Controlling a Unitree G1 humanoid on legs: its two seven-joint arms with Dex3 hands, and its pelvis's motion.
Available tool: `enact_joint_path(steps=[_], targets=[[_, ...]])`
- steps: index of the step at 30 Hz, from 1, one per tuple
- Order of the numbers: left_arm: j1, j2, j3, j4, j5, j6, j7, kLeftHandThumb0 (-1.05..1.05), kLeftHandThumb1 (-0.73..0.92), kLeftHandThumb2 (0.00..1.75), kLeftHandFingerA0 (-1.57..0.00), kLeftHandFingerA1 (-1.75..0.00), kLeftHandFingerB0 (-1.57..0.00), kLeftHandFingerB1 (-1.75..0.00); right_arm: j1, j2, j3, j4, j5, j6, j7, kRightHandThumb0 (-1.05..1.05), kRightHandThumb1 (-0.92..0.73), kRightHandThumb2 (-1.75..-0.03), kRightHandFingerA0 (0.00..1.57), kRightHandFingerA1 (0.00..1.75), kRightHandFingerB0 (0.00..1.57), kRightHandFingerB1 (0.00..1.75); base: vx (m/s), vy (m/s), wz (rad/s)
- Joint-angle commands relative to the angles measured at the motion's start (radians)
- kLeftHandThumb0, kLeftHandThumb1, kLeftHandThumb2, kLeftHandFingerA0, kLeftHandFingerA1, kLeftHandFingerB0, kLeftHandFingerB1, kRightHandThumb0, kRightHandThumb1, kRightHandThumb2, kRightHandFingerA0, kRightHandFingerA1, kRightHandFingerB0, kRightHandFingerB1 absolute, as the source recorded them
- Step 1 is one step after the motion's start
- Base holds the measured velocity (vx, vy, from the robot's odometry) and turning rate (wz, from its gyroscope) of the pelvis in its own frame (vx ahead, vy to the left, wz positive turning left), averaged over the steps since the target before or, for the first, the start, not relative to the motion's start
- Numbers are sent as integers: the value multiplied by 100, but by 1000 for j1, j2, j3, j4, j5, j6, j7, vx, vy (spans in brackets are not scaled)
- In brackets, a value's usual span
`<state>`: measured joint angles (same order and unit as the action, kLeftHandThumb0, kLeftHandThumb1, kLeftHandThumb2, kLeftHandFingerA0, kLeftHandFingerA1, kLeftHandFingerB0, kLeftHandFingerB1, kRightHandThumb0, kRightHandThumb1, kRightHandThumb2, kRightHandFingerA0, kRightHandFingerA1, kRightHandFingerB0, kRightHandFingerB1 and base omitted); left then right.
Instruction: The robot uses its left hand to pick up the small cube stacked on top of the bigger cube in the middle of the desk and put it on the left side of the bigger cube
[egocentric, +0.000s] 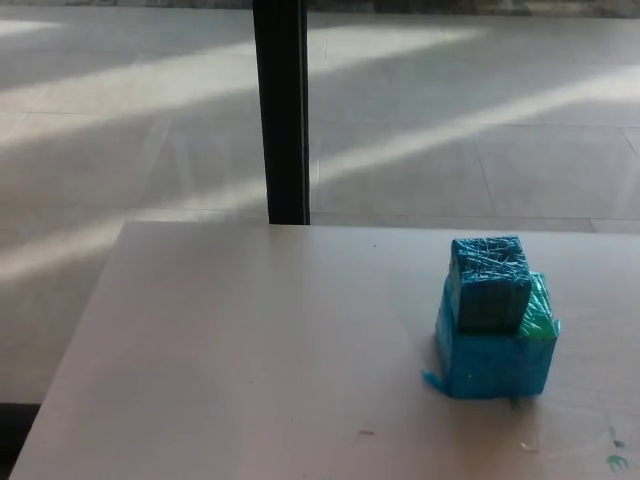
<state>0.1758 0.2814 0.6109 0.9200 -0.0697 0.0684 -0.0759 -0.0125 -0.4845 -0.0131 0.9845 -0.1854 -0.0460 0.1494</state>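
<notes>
While neither robot hand appears in the frame, the small cube (489, 283) (blue, tape-wrapped) sits stacked on the bigger cube (497, 358) at lower right of the desk (250, 380).

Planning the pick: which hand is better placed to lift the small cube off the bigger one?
Neither hand shows. Left seems better: the small cube must land left of the bigger cube, where the desk lies bare.
</notes>
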Motion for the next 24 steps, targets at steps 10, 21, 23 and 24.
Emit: enact_joint_path(steps=[10, 21, 23, 24], targets=[[-356, 153, 78, -240, -86, 121, 109, -87, 91, 68, -22, -35, -19, -27, -66, -165, -16, 87, 28, -134, 182, -47, -24, -95, 84, 94, 69, 77, -7, -2, 2], [-836, 217, -401, -514, 77, 158, -62, -94, 92, 75, -27, -57, -14, -36, -86, -165, -24, 131, 39, -152, 199, -46, -22, -93, 84, 95, 70, 78, 0, 0, 0], [-914, 184, -461, -510, 87, 166, -63, -86, 92, 72, -23, -47, -18, -31, -86, -165, -22, 133, 37, -146, 201, -45, -21, -91, 82, 95, 68, 76, 0, 0, 0], [-972, 159, -498, -441, 105, 129, -68, -89, 92, 68, -29, -42, -24, -29, -83, -165, -23, 133, 39, -155, 201, -45, -22, -93, 84, 94, 69, 77, 0, 0, 0]])
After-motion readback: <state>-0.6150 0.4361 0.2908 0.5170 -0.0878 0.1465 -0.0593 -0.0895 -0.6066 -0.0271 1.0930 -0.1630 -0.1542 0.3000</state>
